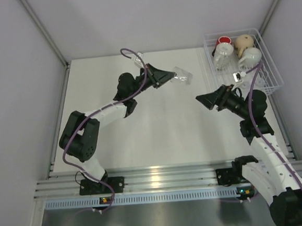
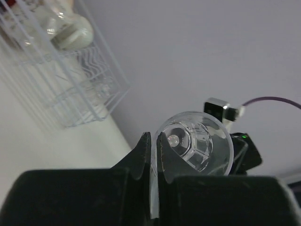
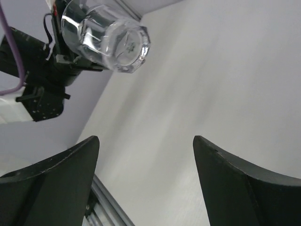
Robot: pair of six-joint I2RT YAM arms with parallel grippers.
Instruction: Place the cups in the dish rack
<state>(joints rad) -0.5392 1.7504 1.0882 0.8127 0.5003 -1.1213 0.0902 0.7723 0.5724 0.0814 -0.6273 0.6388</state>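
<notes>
Top, left-wrist and right-wrist views of a two-arm cell on a white table (image 1: 158, 133). The left gripper (image 1: 170, 76) (image 2: 154, 157) reaches toward the far middle of the table and is closed narrowly on a clear glass tumbler (image 1: 183, 77) (image 2: 195, 146) (image 3: 108, 35). In the left-wrist view the tumbler's wall at the rim passes between the two dark fingers (image 2: 141, 155). The tumbler is carried on its side, mouth toward the left wrist and faceted base toward the right arm, well short of the dish rack (image 1: 271, 80) (image 2: 70, 94). The right-wrist view shows it raised clear of the table. The right gripper (image 1: 202, 99) (image 3: 146, 139) points leftward over the table, just beside the rack's near left corner. Its jaws are spread wide with only bare table between them. The white wire rack stands in the far right corner of the table. In its far half lie a red cup (image 1: 224, 41), a beige mug (image 1: 244, 43), a white mug (image 1: 251, 56) and a fourth pale cup (image 1: 221, 55), whose kind cannot be told. The four are grouped close together; the rack's near half holds a clear glass.
</notes>
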